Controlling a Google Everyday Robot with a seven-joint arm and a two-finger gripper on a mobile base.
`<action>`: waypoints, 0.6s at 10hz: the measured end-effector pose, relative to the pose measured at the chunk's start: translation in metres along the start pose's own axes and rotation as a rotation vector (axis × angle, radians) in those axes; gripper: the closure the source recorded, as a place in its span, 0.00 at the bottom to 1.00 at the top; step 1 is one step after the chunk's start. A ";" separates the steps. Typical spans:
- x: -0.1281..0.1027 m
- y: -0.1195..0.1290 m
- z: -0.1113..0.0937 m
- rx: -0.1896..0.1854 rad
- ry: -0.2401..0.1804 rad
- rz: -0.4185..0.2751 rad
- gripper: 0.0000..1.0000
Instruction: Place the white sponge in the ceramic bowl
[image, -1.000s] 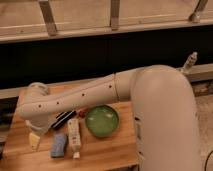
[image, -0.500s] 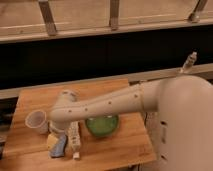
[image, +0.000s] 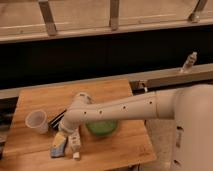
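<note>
The white sponge (image: 58, 148), a small pale bluish pad, lies on the wooden table (image: 125, 150) near its front left. My gripper (image: 63, 141) hangs right over it at the end of the white arm (image: 120, 107), pointing down, and hides the sponge's upper part. The jaws stand open above the sponge. The ceramic bowl (image: 102, 129), glossy green, sits just right of the gripper, and the arm covers its far half.
A translucent white cup (image: 37, 121) stands at the left of the table. A narrow white bar (image: 75, 145) lies right beside the sponge. A thin dark object (image: 56, 118) lies between cup and arm. A dark ledge and railing run behind the table.
The arm's bend has swung to the right, uncovering the cup. The gripper has come down toward the sponge. The sponge and the bowl have stayed where they were.
</note>
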 end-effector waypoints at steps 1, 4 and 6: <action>-0.008 0.002 0.002 -0.001 0.019 -0.027 0.20; -0.037 0.007 0.017 -0.017 0.075 -0.100 0.20; -0.034 0.006 0.023 -0.028 0.098 -0.107 0.20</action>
